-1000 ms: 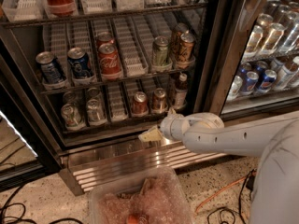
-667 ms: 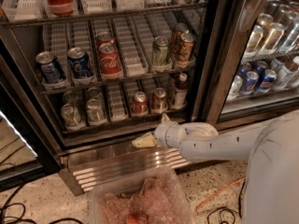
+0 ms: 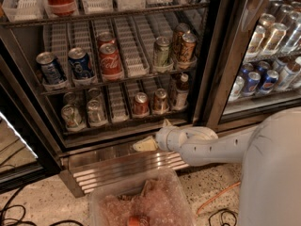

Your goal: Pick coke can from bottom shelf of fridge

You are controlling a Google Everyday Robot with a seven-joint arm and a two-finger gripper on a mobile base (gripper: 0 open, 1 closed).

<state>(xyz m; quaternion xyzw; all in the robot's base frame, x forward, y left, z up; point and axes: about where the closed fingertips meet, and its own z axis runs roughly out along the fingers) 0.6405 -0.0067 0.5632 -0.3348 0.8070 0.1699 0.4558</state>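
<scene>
Gripper (image 3: 145, 144) is being carried at the end of a white arm, directly below the coke can (image 3: 140, 104) and level with the ribbed steel base (image 3: 108, 173) of the fridge (image 3: 221, 55). Compared with a second ago, it is being seen lower and slightly further left. The arm is being dropped away from the can's height, not brought up to it. The claw is spread fully open.

The coke can is being left untouched, standing upright at the front of its lane on the bottom shelf (image 3: 115, 111). Judging from this, the approach is only being lined up – the gripper is likely needing to be raised to the can's level and pushed inward before any grasp.

Just right of the coke can, a darker brownish-red can (image 3: 160, 100) is being held in the next lane, with a dark bottle (image 3: 180, 91) beyond it. Left of the coke can, past one white divider, silver cans (image 3: 95, 111) are being kept in two lanes. Above the coke can, a bigger red can (image 3: 111, 61) is being displayed on the next rack.

Below the coke can, beneath the gripper, a clear plastic bin (image 3: 96, 197) is being shown – its crumpled pinkish contents cannot be identified.
</scene>
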